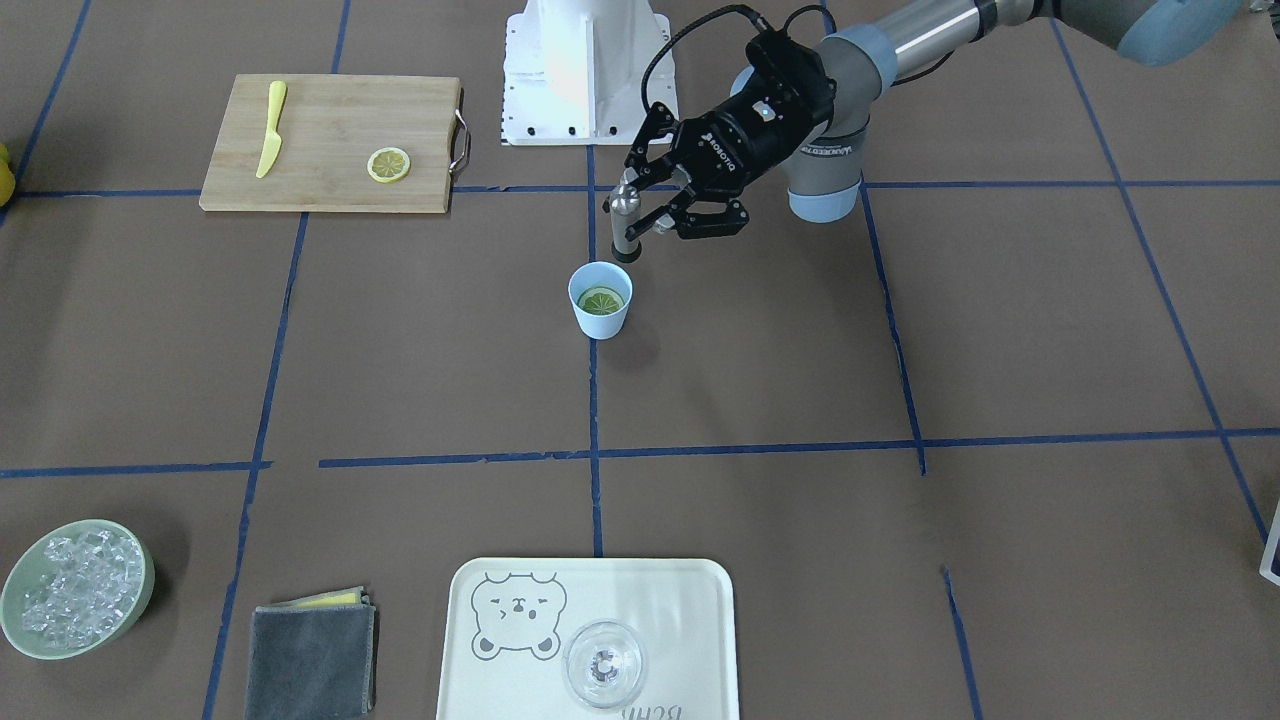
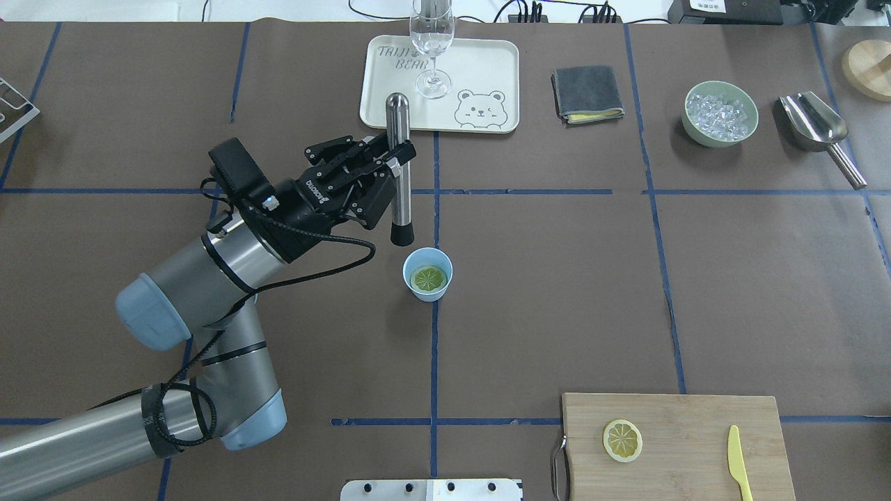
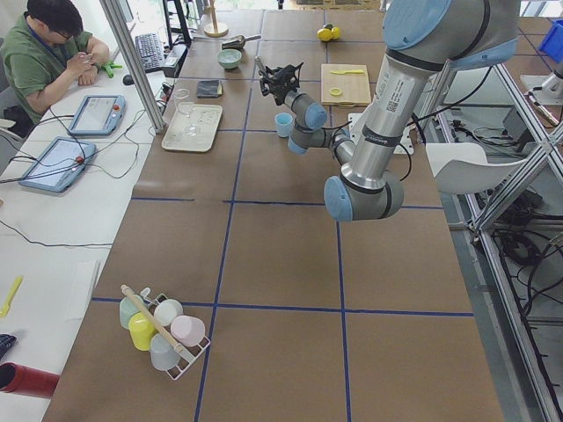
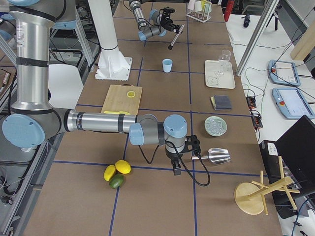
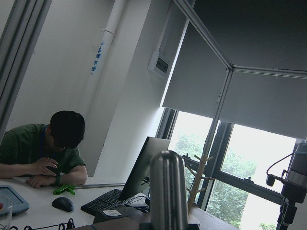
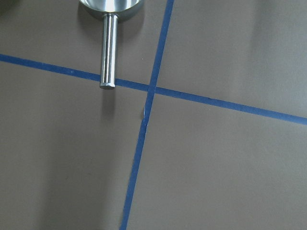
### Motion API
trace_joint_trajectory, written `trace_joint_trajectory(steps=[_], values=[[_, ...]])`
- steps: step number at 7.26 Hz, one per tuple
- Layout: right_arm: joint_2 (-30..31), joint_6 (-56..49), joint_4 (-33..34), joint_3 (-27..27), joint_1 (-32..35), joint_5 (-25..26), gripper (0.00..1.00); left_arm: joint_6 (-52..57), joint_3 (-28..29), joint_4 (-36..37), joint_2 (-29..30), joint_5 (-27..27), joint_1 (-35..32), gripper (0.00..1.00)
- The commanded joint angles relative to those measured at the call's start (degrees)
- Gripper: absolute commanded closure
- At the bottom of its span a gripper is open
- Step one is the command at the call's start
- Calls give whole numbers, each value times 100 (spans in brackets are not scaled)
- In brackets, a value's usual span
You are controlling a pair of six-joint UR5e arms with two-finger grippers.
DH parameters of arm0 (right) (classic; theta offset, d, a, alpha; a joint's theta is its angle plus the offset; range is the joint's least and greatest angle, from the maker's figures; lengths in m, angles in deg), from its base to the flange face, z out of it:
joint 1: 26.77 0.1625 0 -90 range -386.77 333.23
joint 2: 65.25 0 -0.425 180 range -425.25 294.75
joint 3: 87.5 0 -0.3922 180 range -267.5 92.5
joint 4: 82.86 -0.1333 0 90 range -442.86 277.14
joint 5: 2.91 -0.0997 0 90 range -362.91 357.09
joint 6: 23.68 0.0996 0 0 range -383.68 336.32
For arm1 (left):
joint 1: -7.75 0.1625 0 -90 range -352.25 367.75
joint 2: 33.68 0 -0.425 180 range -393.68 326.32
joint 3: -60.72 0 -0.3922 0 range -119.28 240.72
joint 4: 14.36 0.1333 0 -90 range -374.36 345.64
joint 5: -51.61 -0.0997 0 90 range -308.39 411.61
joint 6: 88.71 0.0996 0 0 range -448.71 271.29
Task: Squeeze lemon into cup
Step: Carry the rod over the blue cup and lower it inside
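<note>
The light-blue cup (image 1: 600, 318) (image 2: 427, 293) stands at the table's middle with a lemon slice (image 1: 601, 299) (image 2: 428, 278) lying flat inside it. A second lemon slice (image 1: 388, 164) (image 2: 622, 440) lies on the wooden cutting board (image 1: 320, 110). My left gripper (image 1: 642, 205) (image 2: 392, 167) is shut on a steel muddler (image 1: 624, 226) (image 2: 398, 118) with a black tip. The tip hangs just above and beside the cup's rim, on the tray's side. The muddler's top (image 5: 167, 191) shows in the lower middle of the left wrist view. My right gripper (image 4: 176, 167) shows only in the exterior right view, next to the metal scoop; it is open.
A yellow plastic knife (image 1: 271, 128) lies on the cutting board. A bear tray (image 2: 480, 69) holds a clear glass (image 2: 432, 42). A grey cloth (image 2: 587, 93), a green bowl of ice (image 2: 720, 113) and a metal scoop (image 2: 820, 132) (image 6: 109, 48) lie along the far edge.
</note>
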Motion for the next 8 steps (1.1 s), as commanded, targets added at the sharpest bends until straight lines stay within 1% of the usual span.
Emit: trace_joint_trajectory(steps=[1, 2, 4, 6, 8], values=[[15, 0, 2, -22, 9, 1, 0, 756, 556, 45, 210, -202, 262, 100], [15, 0, 2, -39, 26, 1, 0, 924, 663, 45, 246, -158, 289, 100], [15, 9, 2, -57, 35, 1, 0, 961, 699, 71, 360, -210, 465, 100], [15, 9, 2, -74, 44, 1, 0, 961, 857, 71, 413, -211, 474, 100], [-2, 9, 2, -135, 70, 1, 0, 961, 1146, 80, 475, -420, 606, 100]])
